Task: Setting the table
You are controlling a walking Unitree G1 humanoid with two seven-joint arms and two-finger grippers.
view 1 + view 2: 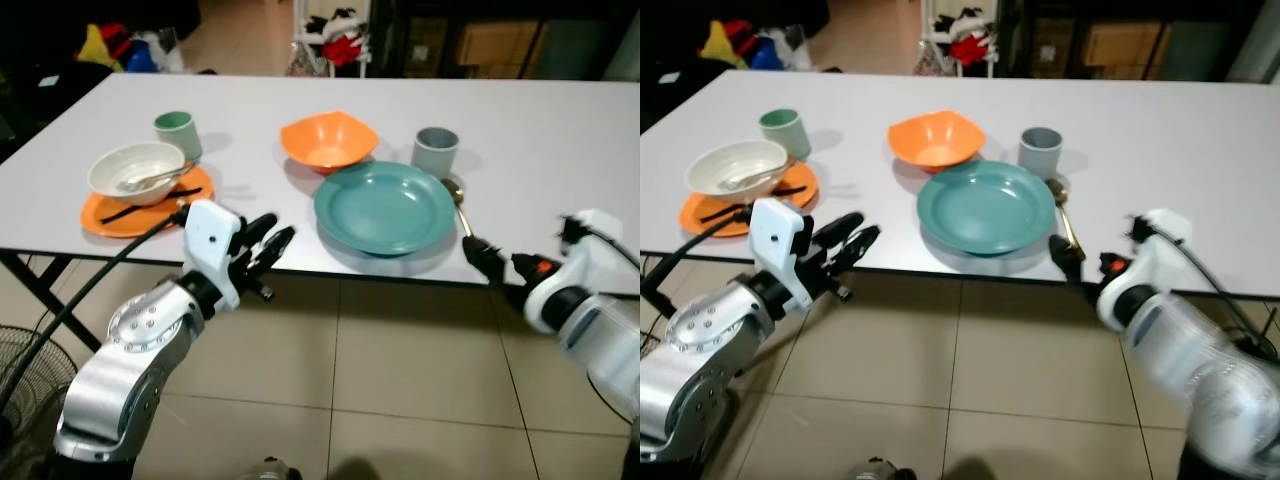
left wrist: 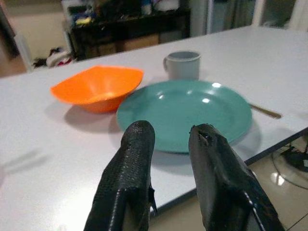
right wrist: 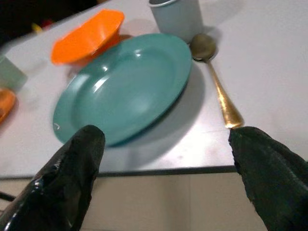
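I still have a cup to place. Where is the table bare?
Bare: the white table right of the grey cup, and between the orange plate and the teal plate. Crowded: orange bowl, teal plate, cup and gold spoon sit close.

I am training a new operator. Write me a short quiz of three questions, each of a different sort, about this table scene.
1. True or false: the spoon lies inside the teal plate.
2. What stands on the orange plate? A) grey cup B) white bowl C) orange bowl
3. Fill in: the right gripper has its fingers wide ____.

Key:
1. False; it lies beside the plate.
2. B, the white bowl.
3. Open.
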